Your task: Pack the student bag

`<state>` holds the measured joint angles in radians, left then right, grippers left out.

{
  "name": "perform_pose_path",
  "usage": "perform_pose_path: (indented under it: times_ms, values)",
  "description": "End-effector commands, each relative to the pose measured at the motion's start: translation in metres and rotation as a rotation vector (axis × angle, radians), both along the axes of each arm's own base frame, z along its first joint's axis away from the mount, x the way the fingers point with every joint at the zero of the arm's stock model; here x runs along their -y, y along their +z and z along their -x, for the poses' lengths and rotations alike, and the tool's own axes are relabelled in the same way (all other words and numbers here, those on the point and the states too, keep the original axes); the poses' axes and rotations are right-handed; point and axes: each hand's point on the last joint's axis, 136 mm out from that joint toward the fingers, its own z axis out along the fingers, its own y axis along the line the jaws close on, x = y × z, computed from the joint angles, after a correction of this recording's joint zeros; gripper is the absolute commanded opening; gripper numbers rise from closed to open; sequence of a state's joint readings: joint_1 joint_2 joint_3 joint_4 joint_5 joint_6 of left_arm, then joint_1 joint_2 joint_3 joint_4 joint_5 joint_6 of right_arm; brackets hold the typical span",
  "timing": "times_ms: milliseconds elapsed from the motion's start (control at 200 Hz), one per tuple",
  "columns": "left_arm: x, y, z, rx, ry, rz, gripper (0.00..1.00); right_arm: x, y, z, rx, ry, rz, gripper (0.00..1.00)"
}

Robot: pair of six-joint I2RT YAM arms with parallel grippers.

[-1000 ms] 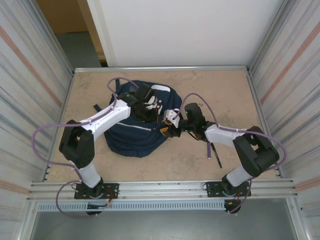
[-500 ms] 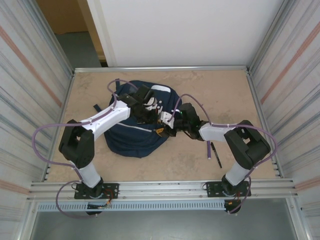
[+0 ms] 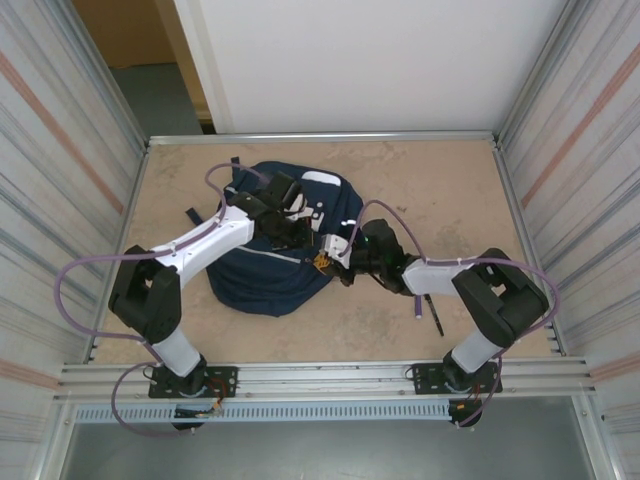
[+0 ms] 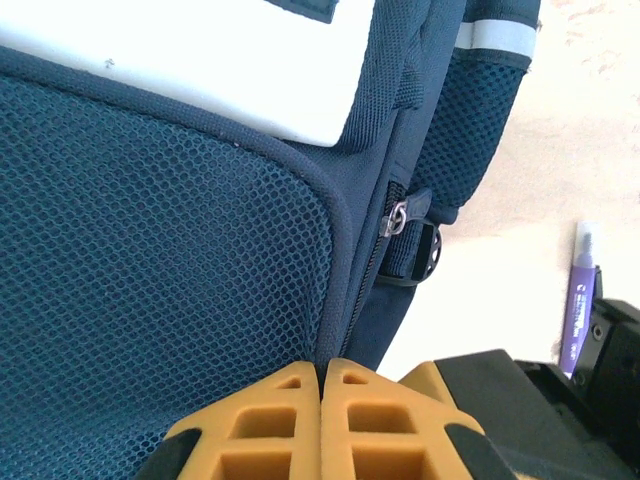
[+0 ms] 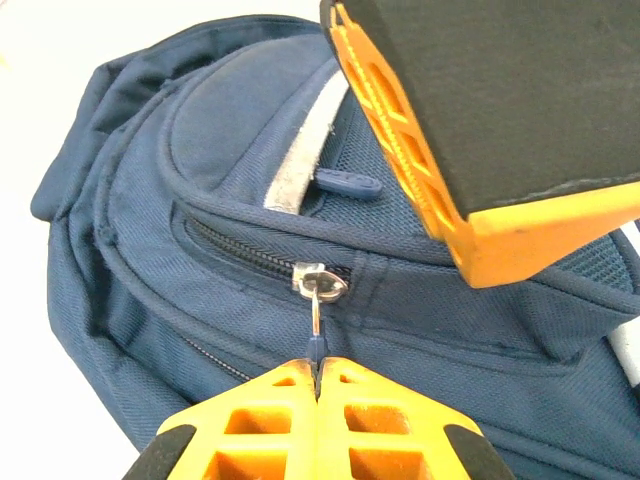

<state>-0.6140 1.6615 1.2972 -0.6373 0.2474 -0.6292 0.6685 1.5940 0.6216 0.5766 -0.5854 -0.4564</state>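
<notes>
the navy student bag [image 3: 262, 275] lies on the tan table [image 3: 440, 180], left of centre, between the two arms. the right gripper [image 5: 318, 366] has its orange jaws pressed together on the zipper pull [image 5: 316, 318], which hangs from a metal slider [image 5: 322, 279] on a pocket zip. the left gripper [image 4: 322, 366] is closed too, its tips against the piping beside a mesh panel [image 4: 150, 250]; whether it pinches fabric cannot be told. a purple pen [image 4: 579, 305] lies on the table near the bag.

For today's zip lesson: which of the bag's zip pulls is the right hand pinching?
The thin metal pull under the silver slider, in the right hand; the blue tab higher up lies free.
</notes>
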Motion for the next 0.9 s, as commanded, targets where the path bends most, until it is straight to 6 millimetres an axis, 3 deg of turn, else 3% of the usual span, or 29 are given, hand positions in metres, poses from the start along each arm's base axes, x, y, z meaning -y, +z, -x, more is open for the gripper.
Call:
perform_pose_path:
  times_ms: [0,261,391,561,682,777,892]
  values:
    - [0.006,0.019,-0.012,0.035,0.066,0.079,0.0,-0.005,0.01,0.014,0.018,0.006,-0.019,0.0]
    - [0.029,0.007,-0.028,0.002,0.149,0.189,0.0,-0.018,0.008,0.039,-0.044,-0.058,-0.077,0.0]
    - [0.049,0.004,-0.035,0.002,0.129,0.194,0.0,-0.024,0.002,0.033,-0.127,-0.188,-0.103,0.0]
    - [0.08,-0.013,-0.048,0.002,0.163,0.243,0.0,-0.035,0.001,0.012,-0.245,-0.41,-0.184,0.0]
    - [0.094,-0.021,-0.065,0.008,0.154,0.252,0.0,-0.032,0.004,0.014,-0.295,-0.483,-0.268,0.08]
    - [0.096,-0.019,-0.074,0.013,0.13,0.248,0.0,-0.019,0.003,0.016,-0.312,-0.54,-0.292,0.23]
    - [0.082,-0.007,-0.078,0.049,0.13,0.243,0.16,0.002,0.002,0.017,-0.305,-0.607,-0.295,0.3]
